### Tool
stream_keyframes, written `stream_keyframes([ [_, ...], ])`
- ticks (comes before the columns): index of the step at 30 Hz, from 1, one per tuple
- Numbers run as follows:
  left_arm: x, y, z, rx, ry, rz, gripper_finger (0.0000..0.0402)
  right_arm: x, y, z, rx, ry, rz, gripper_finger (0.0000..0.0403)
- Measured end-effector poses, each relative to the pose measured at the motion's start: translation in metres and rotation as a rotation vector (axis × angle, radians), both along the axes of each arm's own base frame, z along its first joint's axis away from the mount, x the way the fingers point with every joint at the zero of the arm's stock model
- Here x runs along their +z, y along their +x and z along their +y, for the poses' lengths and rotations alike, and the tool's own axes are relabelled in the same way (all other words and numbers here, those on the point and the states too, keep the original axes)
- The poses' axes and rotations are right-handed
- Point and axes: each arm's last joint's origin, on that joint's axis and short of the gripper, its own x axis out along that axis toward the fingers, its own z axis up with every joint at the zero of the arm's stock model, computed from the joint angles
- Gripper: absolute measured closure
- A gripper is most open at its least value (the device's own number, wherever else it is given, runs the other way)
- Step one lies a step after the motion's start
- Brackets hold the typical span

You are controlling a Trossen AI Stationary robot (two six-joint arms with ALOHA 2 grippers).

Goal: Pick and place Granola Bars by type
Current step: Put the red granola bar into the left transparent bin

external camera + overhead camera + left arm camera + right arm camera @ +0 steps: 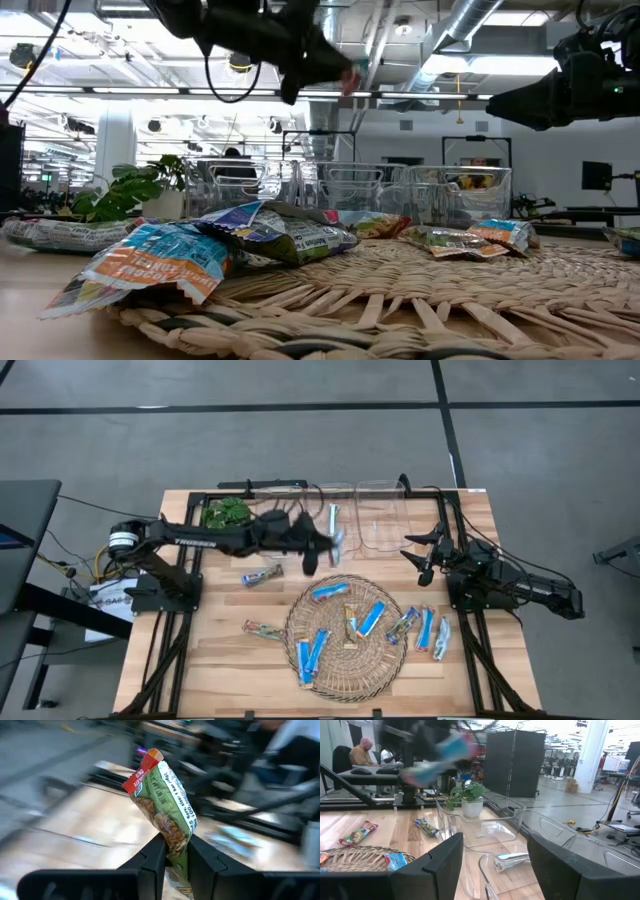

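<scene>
My left gripper (322,550) hangs high above the table between the wicker mat (345,638) and the clear bins (378,515), shut on a green, red and tan granola bar (167,800); it shows high up in the low view (335,68). Several bright blue and multicoloured bars lie flat on the mat (372,618). Others lie on the wood at its left (262,575), (263,628) and at its right (427,628). One pale bar (333,518) lies in a bin. My right gripper (424,558) (495,865) waits open at the table's right, near the bins. My left gripper pinches the multicoloured bar between its two fingers (152,857), across the bar's width, at a place past the wrapper's middle (176,837). Most of the bar sticks out beyond the fingertips, its red end (142,772) farthest out. The bar is lifted clear of the table.
Clear plastic bins (485,827) stand in a row along the far edge. A potted green plant (228,512) stands at their left. Black frame rails run down both sides of the table (470,650). Bare wood lies left of the mat.
</scene>
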Motion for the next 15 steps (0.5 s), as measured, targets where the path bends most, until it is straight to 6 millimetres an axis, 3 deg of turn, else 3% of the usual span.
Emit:
stream_keyframes([
  [7,-0.012,-0.021,0.053,0.251,0.136,0.186,0.0343,0.0,0.0,0.0,0.0,0.0,0.0,0.0188],
  [15,-0.018,-0.049,0.075,0.408,0.183,0.615,0.0343,0.0,0.0,0.0,0.0,0.0,0.0,0.0188],
])
